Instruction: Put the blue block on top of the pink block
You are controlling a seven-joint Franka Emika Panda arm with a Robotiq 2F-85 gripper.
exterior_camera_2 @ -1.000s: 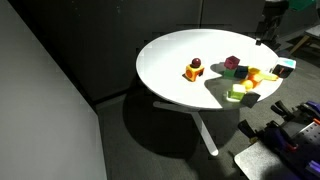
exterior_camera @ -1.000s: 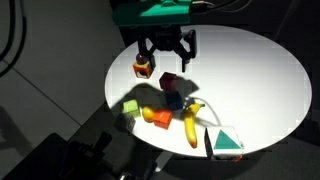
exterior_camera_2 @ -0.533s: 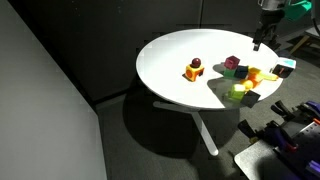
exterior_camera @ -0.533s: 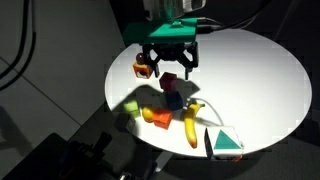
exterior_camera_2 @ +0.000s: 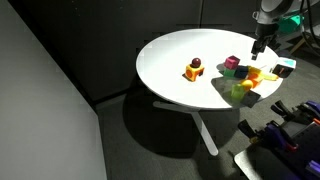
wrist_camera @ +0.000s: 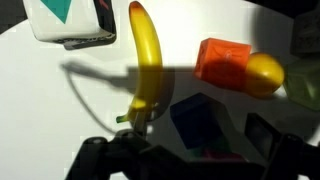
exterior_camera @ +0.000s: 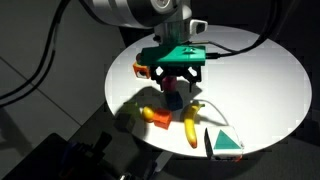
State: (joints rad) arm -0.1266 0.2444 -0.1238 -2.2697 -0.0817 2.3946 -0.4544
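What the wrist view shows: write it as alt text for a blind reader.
A blue block sits on a white table just ahead of the open gripper, which is dark along the bottom edge. Beyond lie a banana, an orange block and a white box marked with a teal triangle.

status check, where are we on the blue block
gripper open, above the blocks. blue block on the table, not gripped, pink block next to it. banana and orange block close by.
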